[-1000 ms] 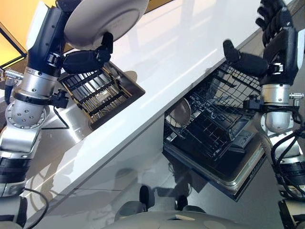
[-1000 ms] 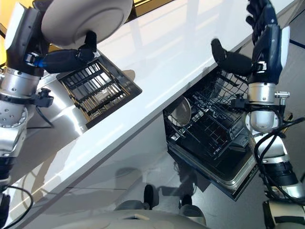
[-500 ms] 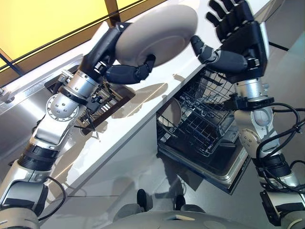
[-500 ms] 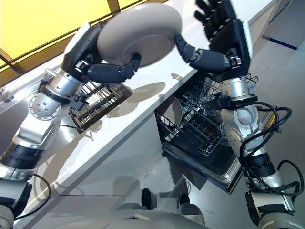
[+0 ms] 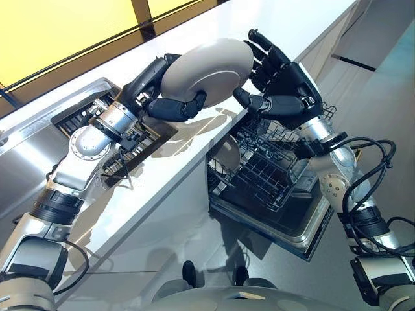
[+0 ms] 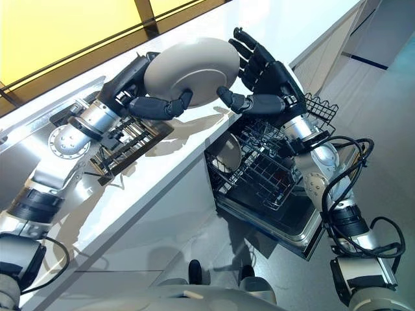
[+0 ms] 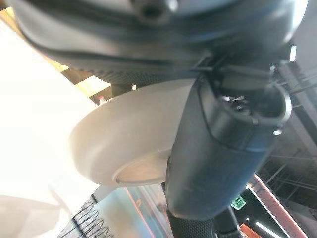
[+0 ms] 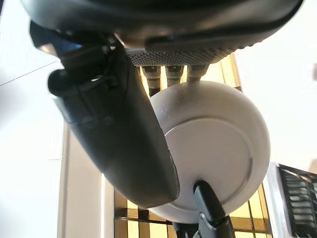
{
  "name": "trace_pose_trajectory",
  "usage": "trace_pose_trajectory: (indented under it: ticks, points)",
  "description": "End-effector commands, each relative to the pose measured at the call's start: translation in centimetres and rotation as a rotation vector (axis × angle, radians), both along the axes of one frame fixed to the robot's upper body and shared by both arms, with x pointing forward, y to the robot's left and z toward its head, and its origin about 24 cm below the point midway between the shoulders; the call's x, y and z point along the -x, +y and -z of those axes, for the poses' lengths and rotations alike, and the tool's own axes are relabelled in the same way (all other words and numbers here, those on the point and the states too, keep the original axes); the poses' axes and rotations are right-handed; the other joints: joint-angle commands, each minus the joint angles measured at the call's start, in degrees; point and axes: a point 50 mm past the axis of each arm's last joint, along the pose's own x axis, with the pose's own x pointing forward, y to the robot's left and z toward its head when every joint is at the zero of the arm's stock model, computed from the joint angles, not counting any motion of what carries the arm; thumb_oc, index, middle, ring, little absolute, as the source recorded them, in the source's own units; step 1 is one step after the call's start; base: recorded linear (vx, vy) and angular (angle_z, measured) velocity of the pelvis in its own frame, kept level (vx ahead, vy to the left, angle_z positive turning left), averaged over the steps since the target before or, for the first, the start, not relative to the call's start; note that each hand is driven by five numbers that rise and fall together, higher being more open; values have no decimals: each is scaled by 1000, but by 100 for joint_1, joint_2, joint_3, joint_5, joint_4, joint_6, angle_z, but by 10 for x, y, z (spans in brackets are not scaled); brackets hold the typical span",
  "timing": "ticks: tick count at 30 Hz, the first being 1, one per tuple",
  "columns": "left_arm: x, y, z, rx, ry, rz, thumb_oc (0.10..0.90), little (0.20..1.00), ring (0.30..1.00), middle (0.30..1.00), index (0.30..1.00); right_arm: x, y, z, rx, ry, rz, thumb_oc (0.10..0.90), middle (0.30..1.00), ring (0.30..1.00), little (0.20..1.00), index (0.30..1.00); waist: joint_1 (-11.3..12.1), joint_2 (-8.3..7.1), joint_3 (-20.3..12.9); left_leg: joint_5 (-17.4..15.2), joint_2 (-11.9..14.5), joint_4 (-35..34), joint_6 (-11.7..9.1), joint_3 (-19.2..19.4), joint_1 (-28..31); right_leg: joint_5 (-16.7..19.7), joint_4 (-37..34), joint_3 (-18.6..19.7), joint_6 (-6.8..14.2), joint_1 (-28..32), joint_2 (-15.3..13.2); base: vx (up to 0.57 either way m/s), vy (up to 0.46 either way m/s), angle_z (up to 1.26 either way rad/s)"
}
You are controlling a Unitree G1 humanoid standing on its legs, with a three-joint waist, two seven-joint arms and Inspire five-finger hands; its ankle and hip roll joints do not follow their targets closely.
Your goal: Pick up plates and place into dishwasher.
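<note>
Plate held aloft above the worktop, clasped by the curled fingers of the left hand. Right hand, fingers spread and released, flanks its far rim; dishwasher rack lies below, nearer this hand.

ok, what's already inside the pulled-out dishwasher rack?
One round grey plate stands on edge at the near-counter end of the black wire dishwasher rack. The right hand covers part of the rack.
</note>
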Motion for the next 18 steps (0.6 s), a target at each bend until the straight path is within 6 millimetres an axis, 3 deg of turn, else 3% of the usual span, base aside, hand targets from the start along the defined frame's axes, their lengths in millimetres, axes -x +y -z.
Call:
trace_pose_trajectory:
  ticks: [1,9,18]
  points:
    - [-11,-10,-49,101,-169,51,100,200,300,300,300,4,24,-47,-117,-209,-169,800,900,900,900,900,15,-155,-715,-646,-286,10,2,-16,299,205,23,-71,275,-66,55,0,0,0]
    - [-19,-10,-33,123,-85,52,100,200,300,300,300,2,31,-54,-191,-216,-233,800,900,900,900,900,27,-166,-729,-636,-281,10,0,-41,294,211,23,-63,263,-69,67,0,0,0]
    - [-30,-16,-21,163,49,161,100,200,300,300,300,2,52,-46,-174,-98,-476,800,900,900,900,900,-13,-190,-766,-627,-271,10,-7,-2,298,217,23,-35,264,-76,72,3,-6,-2]
